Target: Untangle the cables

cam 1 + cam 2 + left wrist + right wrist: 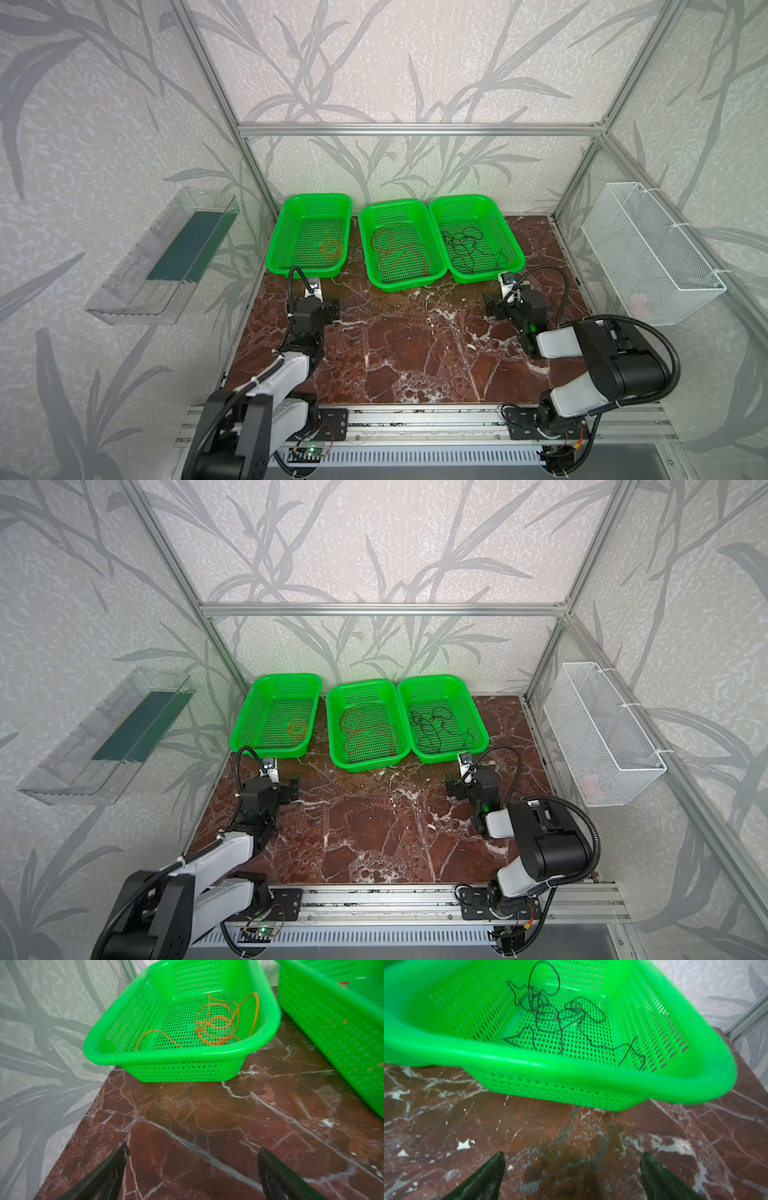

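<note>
The cables lie apart in three green baskets at the back of the marble table. An orange cable (330, 248) (218, 1022) curls in the left basket (166, 1054). The middle basket (399, 282) holds a red cable (399, 253), and a black cable (467, 245) (558, 1016) loops in the right basket (571, 1066). My left gripper (334, 309) (192, 1151) hovers open over bare marble in front of the left basket. Before the right basket, my right gripper (490, 305) (572, 1156) is open too, with nothing between its fingers.
A clear plastic tray (162, 257) hangs on the left wall and a white wire basket (652, 253) on the right wall. Aluminium frame posts stand at the table's back corners. A metal rail (415, 419) carrying both arm bases runs along the front edge.
</note>
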Available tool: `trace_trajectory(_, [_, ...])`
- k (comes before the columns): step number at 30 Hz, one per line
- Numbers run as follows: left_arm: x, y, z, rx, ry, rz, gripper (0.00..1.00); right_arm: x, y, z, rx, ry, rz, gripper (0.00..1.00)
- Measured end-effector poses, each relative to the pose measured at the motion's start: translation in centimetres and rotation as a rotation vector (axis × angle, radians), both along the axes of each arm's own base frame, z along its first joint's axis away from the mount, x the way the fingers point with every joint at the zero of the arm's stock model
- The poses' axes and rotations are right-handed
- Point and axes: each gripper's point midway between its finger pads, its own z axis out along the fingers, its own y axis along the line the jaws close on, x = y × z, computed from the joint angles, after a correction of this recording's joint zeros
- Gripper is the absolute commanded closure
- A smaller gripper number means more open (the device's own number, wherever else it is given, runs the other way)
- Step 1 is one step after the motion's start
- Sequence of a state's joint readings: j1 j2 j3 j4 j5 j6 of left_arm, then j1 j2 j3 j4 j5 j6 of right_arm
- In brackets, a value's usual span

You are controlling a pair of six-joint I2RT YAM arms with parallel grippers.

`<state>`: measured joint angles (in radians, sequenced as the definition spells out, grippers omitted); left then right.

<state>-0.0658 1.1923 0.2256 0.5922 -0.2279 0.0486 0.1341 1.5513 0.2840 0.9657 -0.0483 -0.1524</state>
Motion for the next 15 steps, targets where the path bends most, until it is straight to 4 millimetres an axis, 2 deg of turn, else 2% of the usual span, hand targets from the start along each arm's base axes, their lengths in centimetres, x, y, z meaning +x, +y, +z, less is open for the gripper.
trace_trajectory(2, [1.0,-0.4,-1.1,-0.021,0.002,-0.029,0.01,0.3,0.1,0.8,0.004,-0.033,0.004,0.01])
trace_trajectory(5, [2.4,-0.9,-1.6,-0.045,-0.029,-0.066,0.01,0.4,0.2,1.0,0.004,-0.041,0.007,0.01])
trace_trajectory(9, [3.6,-0.8,-2.7,-0.054,-0.041,-0.061,0.01,0.6,0.2,1.2,0.003,-0.045,0.008,0.01])
trace_trajectory(11, [4.2,-0.5,-2.2,-0.054,-0.048,-0.04,0.01,0.6,0.2,1.2,0.003,-0.044,0.008,0.01])
trace_trajectory(15, [6.3,0.0,0.5,-0.057,-0.134,-0.012,0.01,0.6,0.2,1.2,0.002,-0.044,0.008,0.01])
